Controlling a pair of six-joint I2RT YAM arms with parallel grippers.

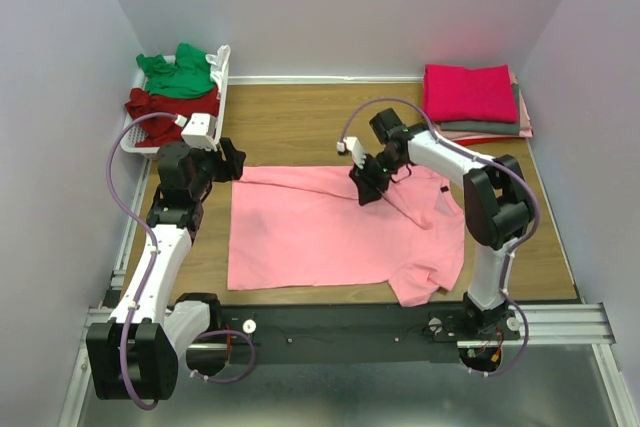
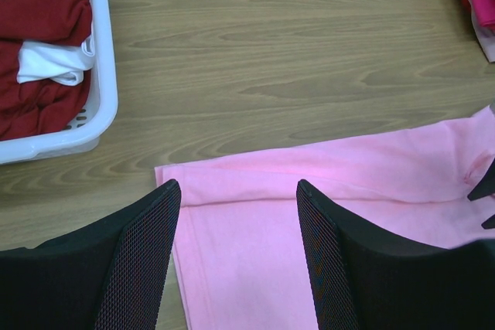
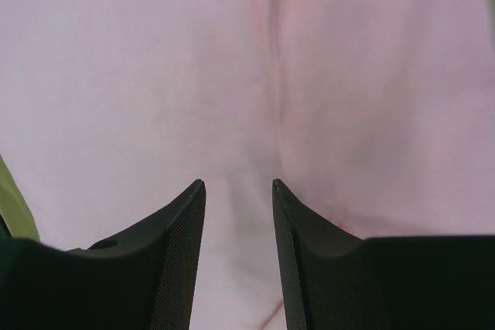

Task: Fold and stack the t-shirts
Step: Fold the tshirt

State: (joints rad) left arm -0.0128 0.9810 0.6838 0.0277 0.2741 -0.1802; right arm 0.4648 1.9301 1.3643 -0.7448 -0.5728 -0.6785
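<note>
Pink t-shirt (image 1: pixel 320 237), spread flat at centre of tabletop (image 1: pixel 300 122), far edge partly hidden by both arms. Left end effector (image 1: pixel 232 160) over its far-left corner, fingers wide apart, holding nothing. Right end effector (image 1: pixel 365 185) low over its far middle, fingers parted; blurred pink cloth fills that wrist view. Green t-shirt (image 1: pixel 178 72) and dark red t-shirt (image 1: pixel 160 105) bunched in white basket (image 1: pixel 222 67), far left. Magenta t-shirt (image 1: pixel 470 92) folded atop grey t-shirt (image 1: pixel 485 128), far right; lower layers show edges only.
</note>
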